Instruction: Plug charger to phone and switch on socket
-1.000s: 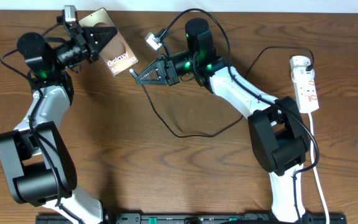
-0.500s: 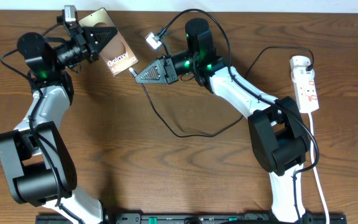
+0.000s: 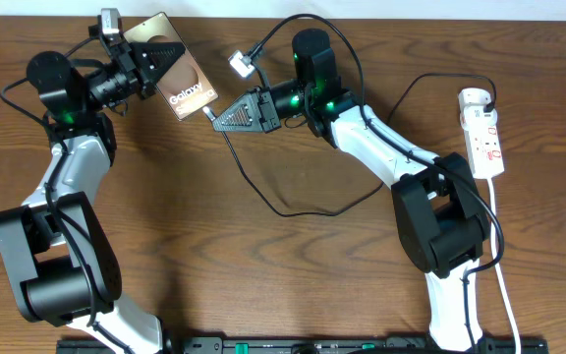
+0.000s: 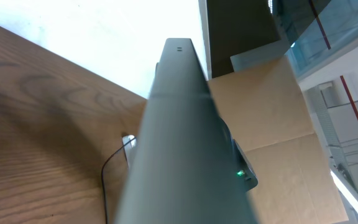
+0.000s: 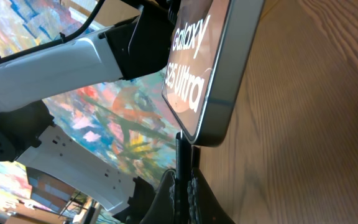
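Where the tabletop (image 3: 263, 285) ends at right, socket (image 3: 482, 133): rigid strip; phone (image 3: 187, 88): stiff, slick slab, raised upper left, left end effector (image 3: 155, 61) clamped on it; charger (image 3: 308, 214): limp, light cable, right end effector (image 3: 222, 118) pinching it just behind the tip, the best hold.

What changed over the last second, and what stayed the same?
The right gripper kept its jaws closed on the charger tip and stayed near the bottom edge of the phone. The left gripper holding the phone and the socket stayed put.
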